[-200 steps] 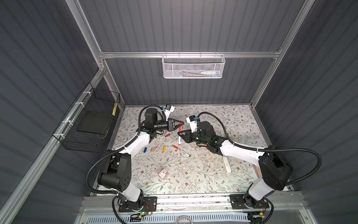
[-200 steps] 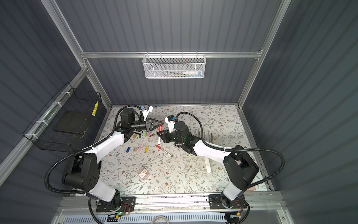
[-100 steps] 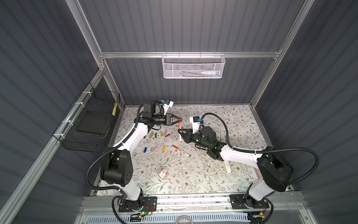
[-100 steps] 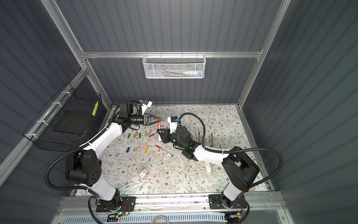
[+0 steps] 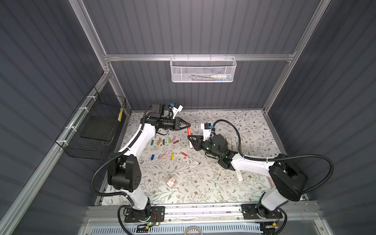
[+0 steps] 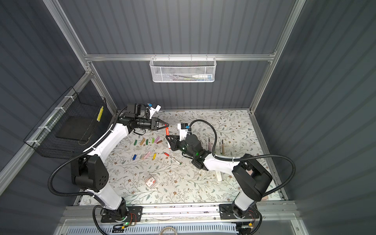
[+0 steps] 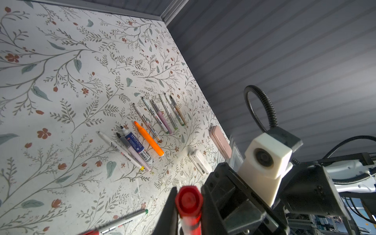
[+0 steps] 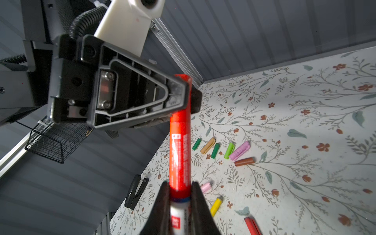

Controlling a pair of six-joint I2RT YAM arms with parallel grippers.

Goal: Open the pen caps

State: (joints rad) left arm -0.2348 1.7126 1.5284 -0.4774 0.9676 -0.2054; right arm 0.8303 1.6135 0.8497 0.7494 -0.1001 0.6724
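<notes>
Right wrist view: right gripper point(image 8: 180, 190), arm stretched low toward centre, clamps the red-and-white plastic marker point(image 8: 180, 154) by its barrel, left gripper point(image 8: 190, 96) held level beyond pinching its red cap point(image 8: 181, 116), loose coloured caps point(image 8: 240, 151) scattered farther off.

Boxed in on 3 sides by dark grey ribbed wall panels point(image 5: 203, 26), held by alu frame posts point(image 5: 85, 26) + a crossbar point(image 5: 142, 57) at the back. Floored w/ white floral-print sheet point(image 5: 254, 122), lit brighter toward centre. Fitted w/ white mesh basket point(image 5: 183, 71) hung on crossbar, plus black wire basket point(image 5: 85, 150) zip-tied to left-side rail, dark flat slab point(image 5: 97, 128) inside. Edged in front by alu rail point(image 5: 203, 209)
</notes>
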